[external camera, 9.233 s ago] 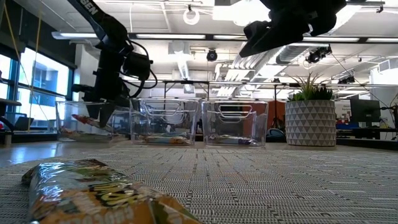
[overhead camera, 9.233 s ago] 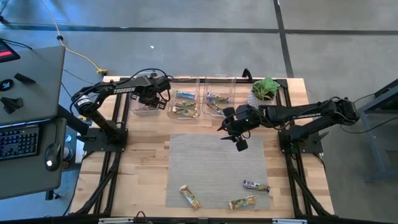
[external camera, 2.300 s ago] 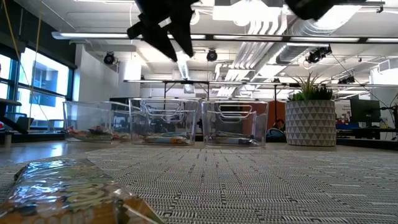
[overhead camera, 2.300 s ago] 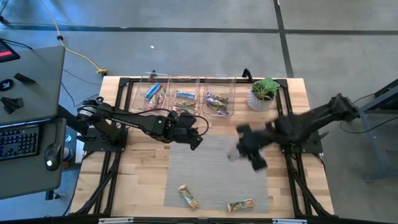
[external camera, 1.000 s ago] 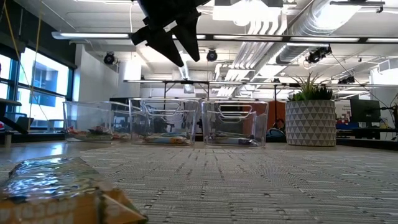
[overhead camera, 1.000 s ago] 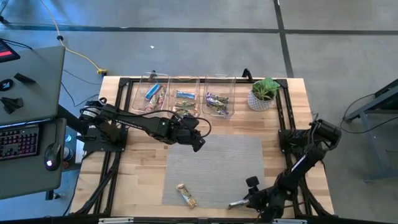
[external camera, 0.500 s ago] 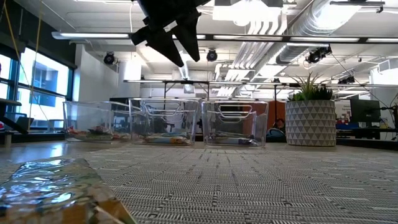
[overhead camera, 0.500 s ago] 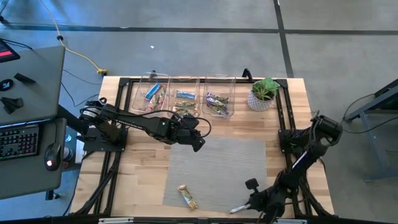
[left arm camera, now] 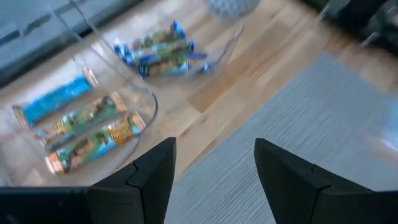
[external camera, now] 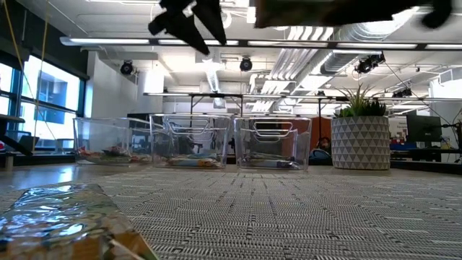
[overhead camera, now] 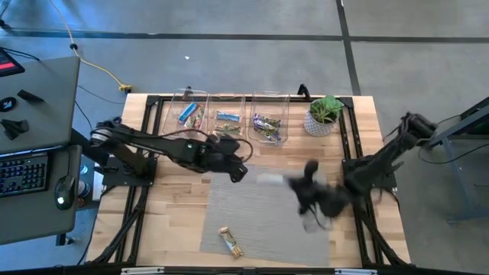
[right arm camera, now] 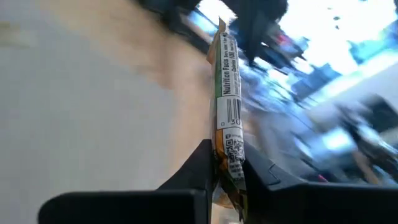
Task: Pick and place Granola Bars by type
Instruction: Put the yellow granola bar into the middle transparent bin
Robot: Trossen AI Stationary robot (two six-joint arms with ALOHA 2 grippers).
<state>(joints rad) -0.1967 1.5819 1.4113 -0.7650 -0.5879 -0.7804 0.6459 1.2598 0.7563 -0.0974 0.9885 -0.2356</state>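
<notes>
Two dark fingers (left arm camera: 152, 177) stand apart over the grey mat (left arm camera: 298, 118). Beyond the mat's edge, clear bins (left arm camera: 146, 102) on the tabletop (left arm camera: 249, 68) hold granola bars (left arm camera: 93, 134).

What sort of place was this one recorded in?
Probably an open robotics lab or workshop: a wooden bench on a concrete floor, a desk with a keyboard alongside, and exposed ceiling ducts over further workstations behind.

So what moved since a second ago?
The right gripper left the mat's near edge, where it had shut its jaws on a granola bar, and swung up toward the bins. That bar is gone from the mat. The left gripper barely moved, jaws open. One bar stays put.
</notes>
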